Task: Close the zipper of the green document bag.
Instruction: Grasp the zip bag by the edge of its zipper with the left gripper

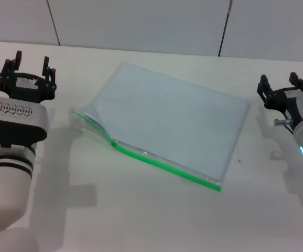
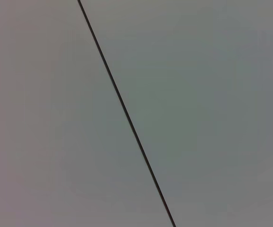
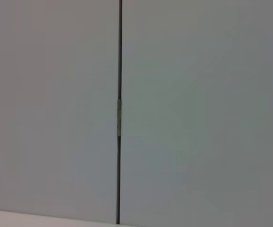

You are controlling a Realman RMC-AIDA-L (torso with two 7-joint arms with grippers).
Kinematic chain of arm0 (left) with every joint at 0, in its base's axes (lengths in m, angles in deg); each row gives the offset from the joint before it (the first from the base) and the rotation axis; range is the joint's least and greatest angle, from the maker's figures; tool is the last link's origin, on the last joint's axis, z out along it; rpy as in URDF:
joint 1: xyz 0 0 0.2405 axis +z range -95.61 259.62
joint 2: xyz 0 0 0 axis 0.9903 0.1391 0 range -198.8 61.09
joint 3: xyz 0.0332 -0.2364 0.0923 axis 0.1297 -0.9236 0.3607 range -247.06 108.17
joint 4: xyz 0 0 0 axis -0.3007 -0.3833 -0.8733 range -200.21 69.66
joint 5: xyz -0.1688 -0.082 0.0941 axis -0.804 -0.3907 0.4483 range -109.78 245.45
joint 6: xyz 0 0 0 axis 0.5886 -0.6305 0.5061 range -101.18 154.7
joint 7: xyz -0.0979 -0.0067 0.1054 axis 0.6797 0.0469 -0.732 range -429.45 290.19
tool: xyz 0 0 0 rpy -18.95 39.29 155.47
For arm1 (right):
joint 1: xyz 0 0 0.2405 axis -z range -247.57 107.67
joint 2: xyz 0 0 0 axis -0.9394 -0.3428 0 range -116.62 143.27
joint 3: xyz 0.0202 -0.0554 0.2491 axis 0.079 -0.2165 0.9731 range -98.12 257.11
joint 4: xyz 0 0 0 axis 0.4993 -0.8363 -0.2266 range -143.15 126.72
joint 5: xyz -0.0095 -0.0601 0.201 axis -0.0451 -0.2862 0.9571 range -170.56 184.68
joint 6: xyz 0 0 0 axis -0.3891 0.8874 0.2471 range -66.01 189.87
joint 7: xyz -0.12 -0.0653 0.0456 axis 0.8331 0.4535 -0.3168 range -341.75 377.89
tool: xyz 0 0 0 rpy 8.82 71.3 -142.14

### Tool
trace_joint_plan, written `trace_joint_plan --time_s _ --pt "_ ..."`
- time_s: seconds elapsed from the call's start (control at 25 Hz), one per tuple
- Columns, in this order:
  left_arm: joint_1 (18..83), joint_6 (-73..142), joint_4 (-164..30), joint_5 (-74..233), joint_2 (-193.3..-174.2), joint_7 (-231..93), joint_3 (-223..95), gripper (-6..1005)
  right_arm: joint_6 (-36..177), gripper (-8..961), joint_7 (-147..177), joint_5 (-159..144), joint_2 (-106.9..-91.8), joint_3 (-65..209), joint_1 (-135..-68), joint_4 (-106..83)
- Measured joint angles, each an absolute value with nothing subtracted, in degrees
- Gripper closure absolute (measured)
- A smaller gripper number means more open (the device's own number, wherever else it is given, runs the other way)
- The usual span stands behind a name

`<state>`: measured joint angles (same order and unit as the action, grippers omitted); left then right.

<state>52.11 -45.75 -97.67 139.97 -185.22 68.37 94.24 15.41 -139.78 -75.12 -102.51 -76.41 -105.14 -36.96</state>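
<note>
While the green document bag (image 1: 167,121) lies mid-frame on the table (image 1: 141,220) | zipper (image 1: 164,165) part-open at left | left gripper (image 1: 30,65), right gripper (image 1: 281,84): fingers spread, empty | no legible writing

A bare lab-like test space: a plain white table (image 1: 157,220) backed by grey wall panels (image 1: 141,23) with dark seams.

The document bag (image 1: 167,123) lies flat mid-table (image 1: 141,220), turned askew, its zipper (image 1: 164,164) along the near edge. The left claw (image 1: 28,71) stands well apart to its left, the right claw (image 1: 285,89) just off its far right corner. A wall (image 1: 141,21) rises behind the table.
</note>
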Motion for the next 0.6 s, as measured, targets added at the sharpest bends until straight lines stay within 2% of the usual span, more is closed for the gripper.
trace_joint_plan --time_s 0.32,0.6 --pt "53.2 -46.5 -98.8 139.8 -185.27 60.1 94.2 459 17.3 239 -139.8 -75.1 -102.51 -76.4 -105.5 -36.8" --pt "57.8 -53.7 -102.8 139.4 -185.26 39.7 94.0 459 17.3 238 -139.2 -75.1 -102.51 -76.2 -105.4 -36.8"
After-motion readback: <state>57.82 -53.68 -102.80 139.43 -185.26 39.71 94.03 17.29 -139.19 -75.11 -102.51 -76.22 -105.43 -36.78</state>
